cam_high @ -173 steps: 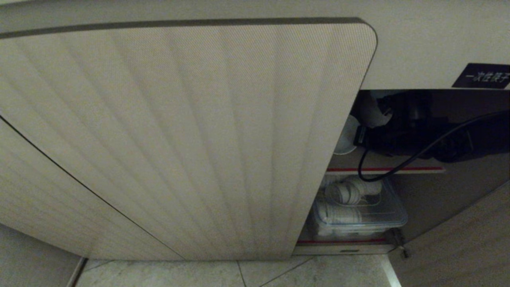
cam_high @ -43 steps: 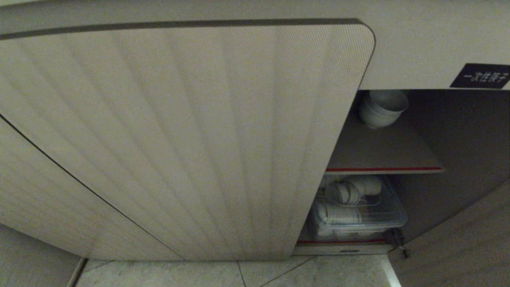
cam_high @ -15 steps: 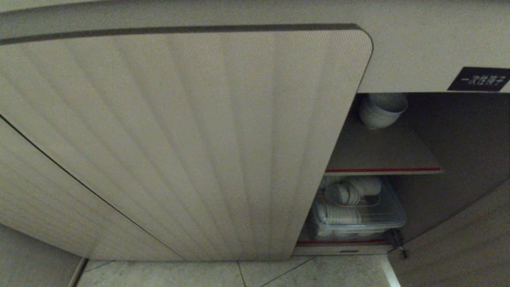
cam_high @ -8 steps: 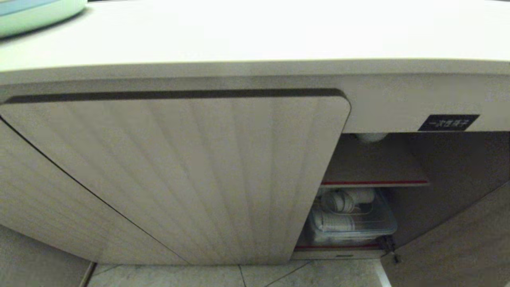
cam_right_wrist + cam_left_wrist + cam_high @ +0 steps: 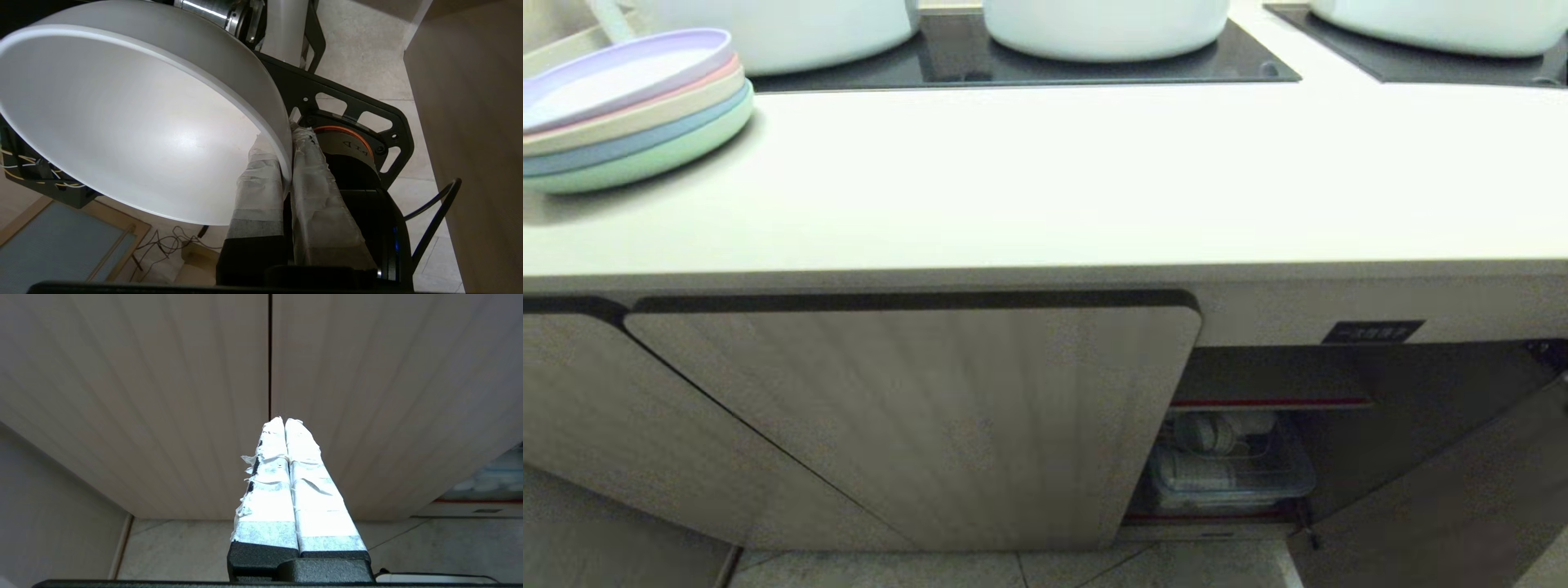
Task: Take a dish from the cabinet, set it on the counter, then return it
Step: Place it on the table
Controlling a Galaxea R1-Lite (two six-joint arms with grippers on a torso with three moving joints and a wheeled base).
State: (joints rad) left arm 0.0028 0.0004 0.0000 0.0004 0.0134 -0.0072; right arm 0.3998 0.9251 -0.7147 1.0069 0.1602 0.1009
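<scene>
With the dish (image 5: 135,122) already out of the cabinet (image 5: 915,408) and pinched in the right gripper (image 5: 286,163), the step in hand looks like the carry up to the counter (image 5: 1045,188). One taped finger sits inside the bowl's wall and the other outside, clamped narrow on the rim, so the bowl hangs tilted off to one side of the hand, above the robot's own base and the floor tiles. Neither arm shows in the head view. That view takes in the counter's front edge, with a stack of pastel plates (image 5: 629,114) near its left end and white pots (image 5: 1107,28) on black hob panels (image 5: 1013,61) along the back. The cabinet door (image 5: 1437,490) on the right stands open, showing the red-edged shelf (image 5: 1270,403) and a clear bin of crockery (image 5: 1229,469) below it.

Next, the right arm likely has to bring the bowl over the front edge onto the bare stretch between plates and hob, level it, and lower its foot flat before letting go. A rim pinch may let it swing.

The left gripper (image 5: 284,424) is parked facing the ribbed doors, fingers pressed together and empty.
</scene>
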